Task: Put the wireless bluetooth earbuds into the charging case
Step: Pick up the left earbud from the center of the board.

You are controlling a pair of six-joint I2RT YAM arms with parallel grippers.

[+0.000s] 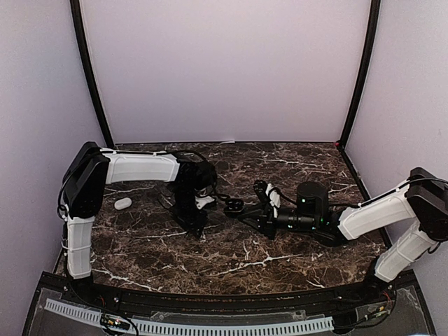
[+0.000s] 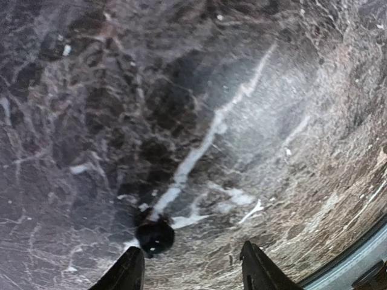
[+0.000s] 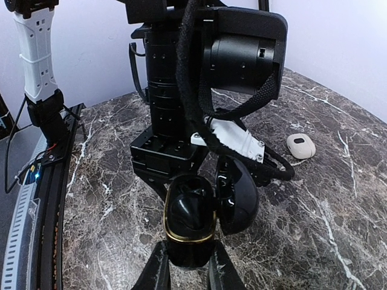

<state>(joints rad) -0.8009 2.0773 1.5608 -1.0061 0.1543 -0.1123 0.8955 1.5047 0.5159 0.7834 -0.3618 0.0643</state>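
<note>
My right gripper (image 3: pixel 186 266) is shut on a black charging case (image 3: pixel 188 220) with a gold rim. Its lid (image 3: pixel 239 202) hangs open to the right. The case also shows in the top view (image 1: pixel 233 205), held above mid-table by the right gripper (image 1: pixel 243 210). My left gripper (image 2: pixel 193 272) is open and points down at the marble table (image 2: pixel 254 109). A small round black object (image 2: pixel 155 237) lies by its left finger (image 2: pixel 130 272). In the top view the left gripper (image 1: pixel 194 225) is just left of the case. One white rounded case (image 3: pixel 300 145) lies on the table, far left in the top view (image 1: pixel 122 203).
The left arm's wrist and cables (image 3: pixel 181 90) stand close behind the held case. White walls enclose the table on three sides (image 1: pixel 224 70). A slotted rail (image 1: pixel 189 325) runs along the near edge.
</note>
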